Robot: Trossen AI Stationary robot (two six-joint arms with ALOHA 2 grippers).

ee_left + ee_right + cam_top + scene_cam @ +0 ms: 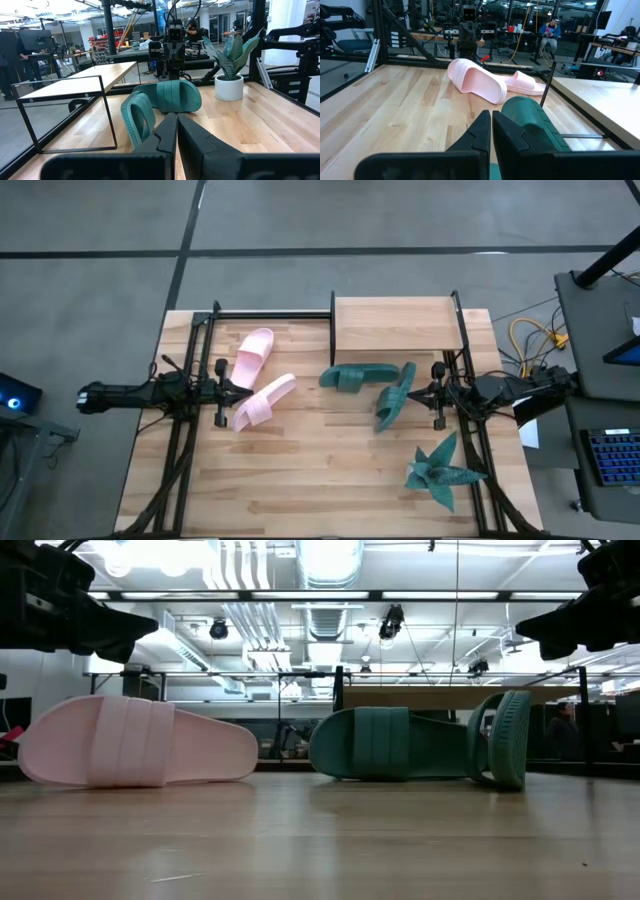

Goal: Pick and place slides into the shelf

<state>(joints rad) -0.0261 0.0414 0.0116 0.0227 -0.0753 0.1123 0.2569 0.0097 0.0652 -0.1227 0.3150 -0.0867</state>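
Two pale pink slides lie at the table's left: one (pixel 252 357) nearer the far edge, one (pixel 262 402) on its side edge. A teal slide (pixel 358 377) stands on its side edge in front of the shelf (pixel 395 330); the other teal slide (pixel 395 397) stands on its side edge (pixel 505 740). My left gripper (pixel 226 390) hovers shut by the nearer pink slide, raised above the table (pixel 110 625). My right gripper (pixel 414 393) is shut too, raised beside the right-hand teal slide (pixel 532 122).
A teal spiky plant (pixel 440 470) in a white pot (pixel 229 86) stands near the table's right near corner. The shelf's black posts (pixel 107 112) rise from the far edge. Bare wood lies between the slides and the near edge (pixel 320 480).
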